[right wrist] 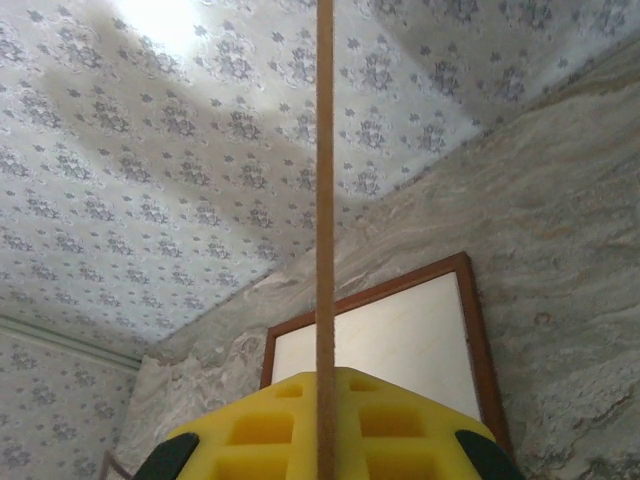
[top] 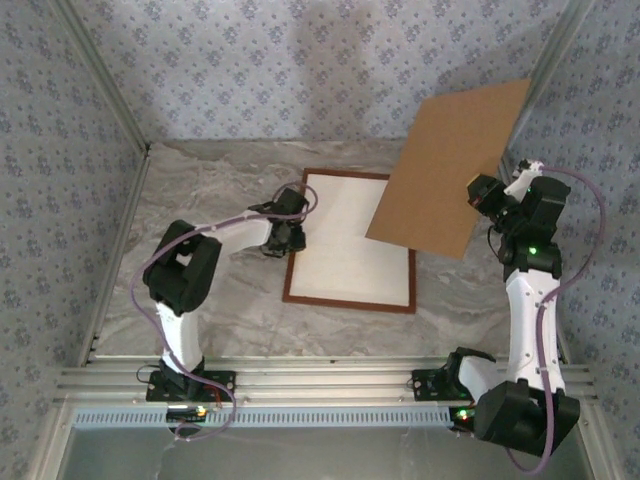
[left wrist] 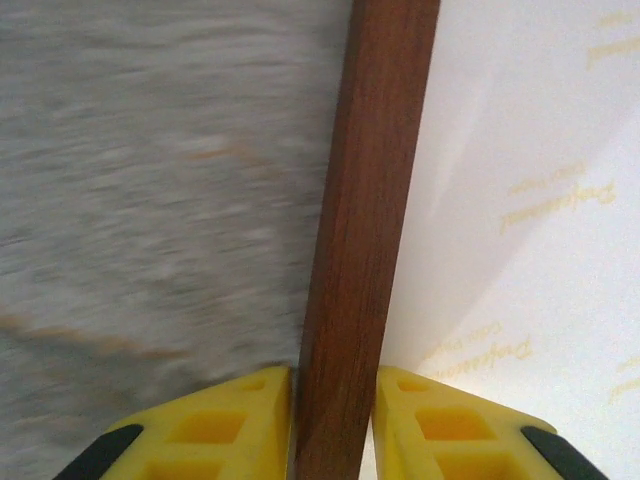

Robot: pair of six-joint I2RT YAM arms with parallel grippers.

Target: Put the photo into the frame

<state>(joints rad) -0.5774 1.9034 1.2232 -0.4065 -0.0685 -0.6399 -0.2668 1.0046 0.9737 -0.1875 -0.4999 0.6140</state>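
Cardboard sheet (top: 455, 170), thin and flat, pinched in right jaws; left jaws pinch wooden frame (left wrist: 350, 250).

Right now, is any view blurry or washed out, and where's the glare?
Left wrist: the table is smeared with motion blur, while the frame is sharp. Right wrist: a glare patch whitens the wallpaper at top left. Top external: sharp and evenly lit, with a soft shadow on the back wall.
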